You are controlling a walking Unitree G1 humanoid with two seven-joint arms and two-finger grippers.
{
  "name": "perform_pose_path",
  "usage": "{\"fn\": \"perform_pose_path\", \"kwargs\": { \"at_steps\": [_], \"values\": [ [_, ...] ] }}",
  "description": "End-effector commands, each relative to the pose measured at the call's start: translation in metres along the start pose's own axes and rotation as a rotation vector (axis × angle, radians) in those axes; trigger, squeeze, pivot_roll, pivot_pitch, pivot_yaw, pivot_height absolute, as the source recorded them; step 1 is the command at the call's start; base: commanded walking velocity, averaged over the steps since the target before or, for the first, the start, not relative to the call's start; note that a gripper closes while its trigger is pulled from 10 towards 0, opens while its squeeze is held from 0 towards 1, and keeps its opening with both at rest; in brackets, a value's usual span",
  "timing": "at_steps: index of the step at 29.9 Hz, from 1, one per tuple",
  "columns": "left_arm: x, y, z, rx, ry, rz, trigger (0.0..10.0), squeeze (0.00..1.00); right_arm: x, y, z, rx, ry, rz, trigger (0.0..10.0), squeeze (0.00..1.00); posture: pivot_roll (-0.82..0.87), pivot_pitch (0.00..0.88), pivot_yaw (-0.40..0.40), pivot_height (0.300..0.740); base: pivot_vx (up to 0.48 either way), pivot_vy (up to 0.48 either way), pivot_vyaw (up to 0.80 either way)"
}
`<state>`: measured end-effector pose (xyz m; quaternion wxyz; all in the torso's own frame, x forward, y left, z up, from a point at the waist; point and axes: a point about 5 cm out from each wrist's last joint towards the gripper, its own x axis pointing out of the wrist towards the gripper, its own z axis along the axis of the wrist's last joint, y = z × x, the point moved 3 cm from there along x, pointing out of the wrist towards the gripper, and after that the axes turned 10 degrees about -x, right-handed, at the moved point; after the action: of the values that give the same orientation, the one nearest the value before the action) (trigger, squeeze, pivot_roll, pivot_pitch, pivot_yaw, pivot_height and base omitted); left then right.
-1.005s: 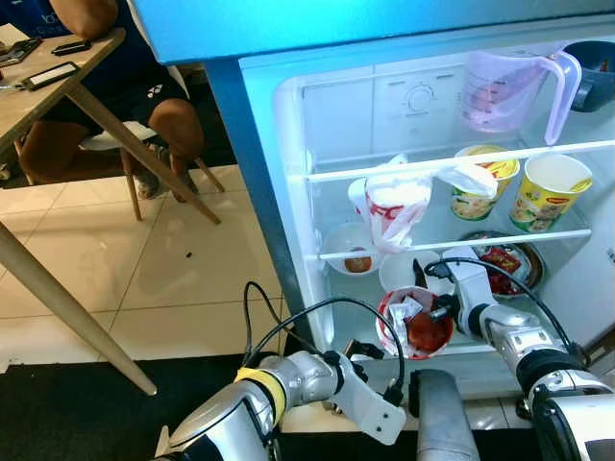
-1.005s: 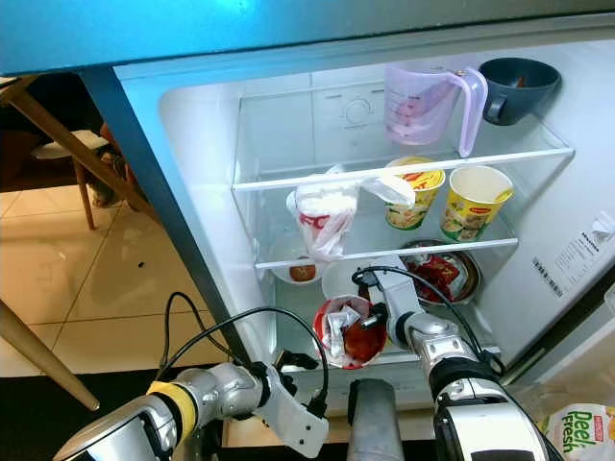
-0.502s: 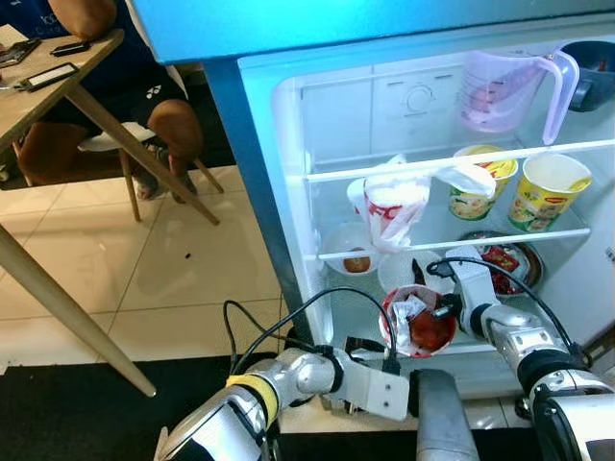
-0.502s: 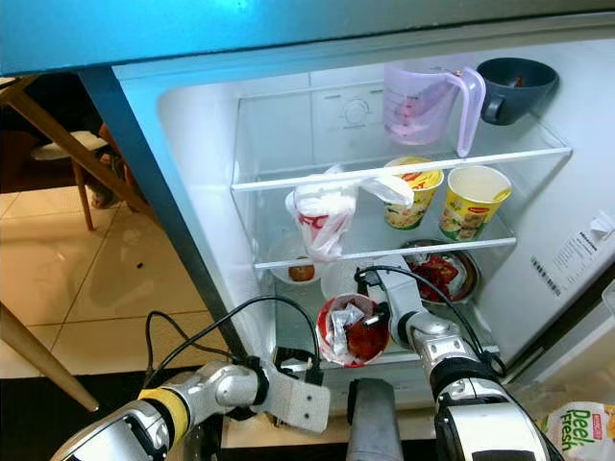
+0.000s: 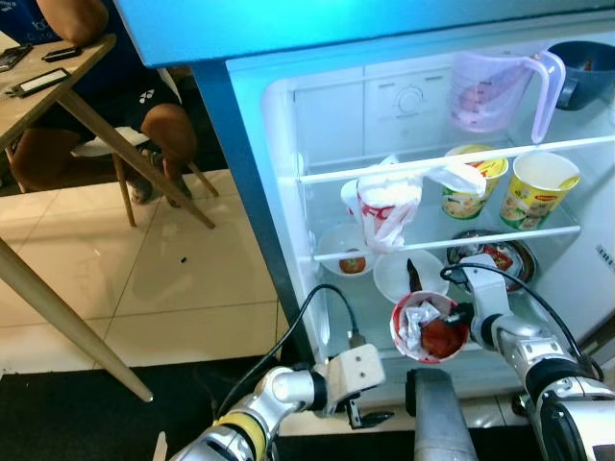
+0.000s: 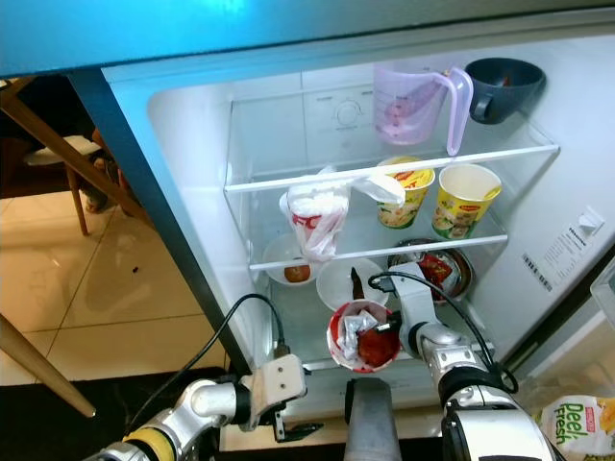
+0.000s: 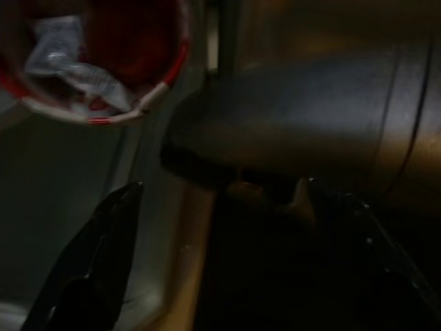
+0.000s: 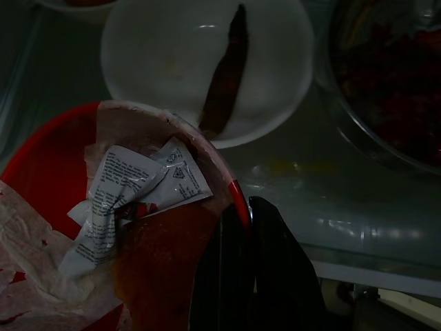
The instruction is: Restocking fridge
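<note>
red cup [image 5: 429, 327] of sauce and sachets, its rim pinched by the right pincer [image 5: 462, 314], has drawn back toward 6 o'clock off the fridge's bottom shelf [image 5: 370, 312], while the left pincer [image 5: 370, 418], spread, hangs low, so this looks like unloading.

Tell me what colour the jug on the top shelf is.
The jug is translucent pale purple; the right eye view shows it best.

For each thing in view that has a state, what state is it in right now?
Fridge: open.
Red cup: lid peeled back, packets inside, pinched at the rim.
Right gripper: shut on the red cup's rim.
Left gripper: low before the fridge, holding nothing.
Jug: upright, top shelf.
Noodle cups: upright, middle shelf.
</note>
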<state>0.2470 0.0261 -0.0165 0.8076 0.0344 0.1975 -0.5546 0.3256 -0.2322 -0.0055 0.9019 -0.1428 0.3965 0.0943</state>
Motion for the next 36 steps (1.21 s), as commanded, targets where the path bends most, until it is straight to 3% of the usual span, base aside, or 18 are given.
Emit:
{"fn": "perform_pose_path", "kwargs": {
  "at_steps": [1,2,5,9,13,15,19,28,33,36],
  "values": [
    [-0.01,0.006,-0.006,-0.149,-0.061,0.053,10.0,0.0,0.0,-0.002,0.006,0.03,-0.041,-0.013,0.0,0.0,-0.09,0.013,0.082,0.449,0.0,0.0,0.0],
    [-0.01,0.006,-0.006,-0.149,-0.061,0.053,10.0,0.0,0.0,-0.002,0.006,0.03,-0.041,-0.013,0.0,0.0,-0.09,0.013,0.082,0.449,0.0,0.0,0.0],
    [-0.022,0.008,-0.014,-0.312,-0.143,0.082,10.0,0.0,0.0,0.001,0.011,0.053,-0.064,0.013,0.0,0.0,-0.09,0.01,0.079,0.449,0.0,0.0,0.0],
    [-0.027,0.01,-0.015,-0.358,-0.175,0.095,10.0,0.0,0.001,0.004,0.011,0.051,-0.063,0.027,0.0,0.0,-0.09,0.009,0.077,0.449,0.0,0.0,0.0],
    [-0.047,0.013,-0.021,-0.483,-0.272,0.105,10.0,0.0,0.003,0.015,0.011,0.039,-0.05,0.055,0.0,0.0,-0.08,0.013,0.072,0.449,0.0,0.0,0.0],
    [-0.047,0.013,-0.021,-0.483,-0.272,0.105,10.0,0.0,0.003,0.015,0.011,0.039,-0.05,0.055,0.0,0.0,-0.08,0.013,0.072,0.449,0.0,0.0,0.0],
    [-0.06,0.012,-0.033,-0.519,-0.272,0.127,10.0,0.0,0.006,0.025,0.016,0.028,-0.053,0.088,0.0,0.0,-0.07,0.022,0.069,0.449,0.0,0.0,0.0],
    [-0.068,0.011,-0.042,-0.548,-0.266,0.155,10.0,0.0,0.008,0.041,0.022,0.021,-0.058,0.146,0.0,0.0,-0.07,0.029,0.063,0.449,0.0,0.0,0.0],
    [-0.074,0.007,-0.05,-0.494,-0.22,0.186,10.0,0.0,0.011,0.062,0.028,0.034,-0.069,0.211,0.0,0.0,-0.06,0.038,0.06,0.449,0.0,0.0,0.0],
    [-0.074,0.008,-0.047,-0.474,-0.24,0.215,10.0,0.0,0.012,0.075,0.031,0.036,-0.073,0.246,0.0,0.0,-0.06,0.053,0.055,0.449,0.0,0.0,0.0]
  ]
}}
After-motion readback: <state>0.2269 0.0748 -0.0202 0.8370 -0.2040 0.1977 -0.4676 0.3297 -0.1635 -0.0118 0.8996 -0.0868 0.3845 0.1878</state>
